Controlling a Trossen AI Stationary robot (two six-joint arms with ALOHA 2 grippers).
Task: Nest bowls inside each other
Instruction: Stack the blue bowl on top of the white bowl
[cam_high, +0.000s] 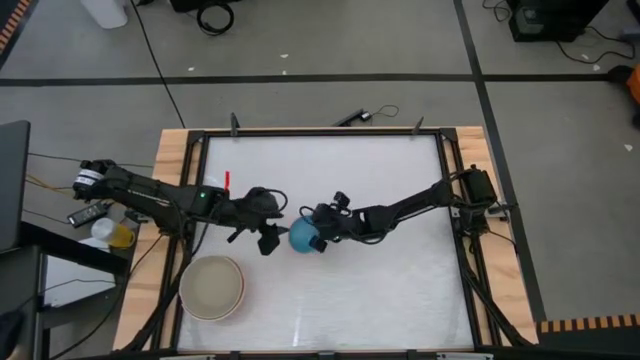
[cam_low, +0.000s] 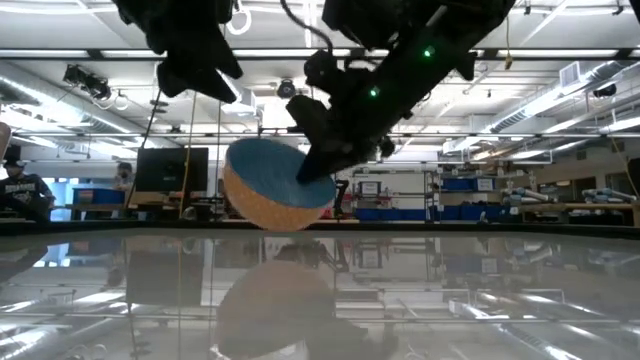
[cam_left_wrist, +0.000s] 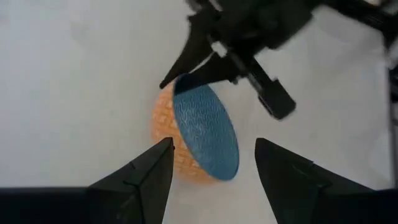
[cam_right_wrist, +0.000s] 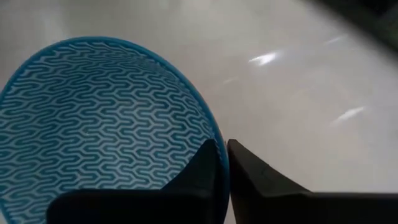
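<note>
A small bowl (cam_high: 300, 237), bright blue with a wave pattern inside and orange outside (cam_left_wrist: 168, 124), hangs steeply tilted above the middle of the white table, with my right gripper (cam_high: 318, 240) shut on it. My left gripper (cam_high: 267, 238) hovers open just to the bowl's left, its fingers wide apart and clear of it in the left wrist view (cam_left_wrist: 214, 165). A larger pale bowl (cam_high: 212, 287) with a cream inside sits upright near the table's front left corner; whether another bowl lies in it I cannot tell. My right gripper pinches the blue bowl's rim (cam_right_wrist: 217, 140), one finger inside the bowl and one outside. The fingers come slanting down from the table's right side. The bowl is tipped far over, its opening turned up and toward that gripper (cam_low: 275, 160); its underside is clear of the table.
A black frame (cam_high: 440, 150) on wooden boards runs round the white table top. A short red mark (cam_high: 227, 180) shows at the far left. The table's right half and its far part lie open.
</note>
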